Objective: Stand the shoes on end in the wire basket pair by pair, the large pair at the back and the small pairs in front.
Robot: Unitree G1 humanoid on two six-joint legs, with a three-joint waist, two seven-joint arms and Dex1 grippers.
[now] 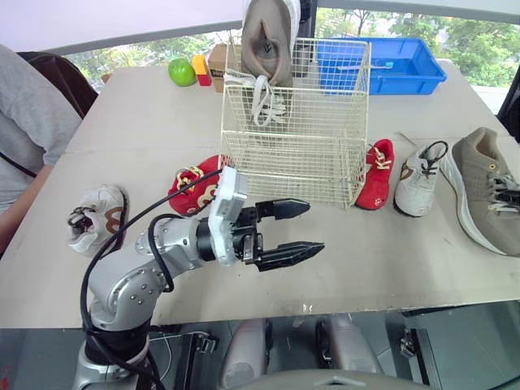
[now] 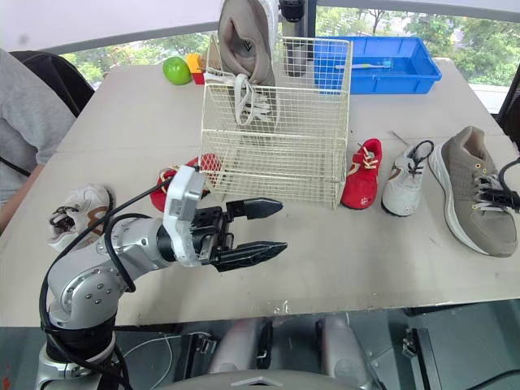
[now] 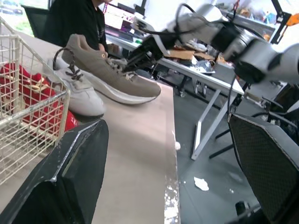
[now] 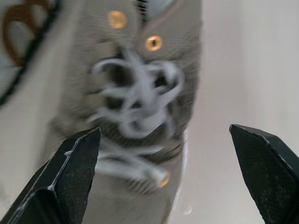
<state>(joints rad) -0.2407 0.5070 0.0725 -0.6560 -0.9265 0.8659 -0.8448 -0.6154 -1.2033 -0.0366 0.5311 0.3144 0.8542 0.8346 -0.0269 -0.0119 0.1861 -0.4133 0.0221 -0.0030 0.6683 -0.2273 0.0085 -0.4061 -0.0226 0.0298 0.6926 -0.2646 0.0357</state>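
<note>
Left gripper (image 1: 315,227) hovers nearest, its black fingers spread apart, above the table (image 1: 390,276) in front of the cream wire basket (image 1: 292,162). One large tan shoe (image 1: 268,36) with white laces stands on end at the basket's back. Its mate (image 1: 487,183) lies flat at far right, with the right gripper (image 4: 164,130) spread wide over its laces. A small white shoe (image 1: 418,179) and a small red shoe (image 1: 378,175) lie to the right of the basket. A second red shoe (image 1: 191,188) and a second white shoe (image 1: 97,215) lie to its left.

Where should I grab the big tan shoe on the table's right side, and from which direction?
Take the big tan shoe across the midfoot, over its laces, coming straight down. It rests flat on its sole with the laces facing up. Mind the white shoe close beside it.
</note>
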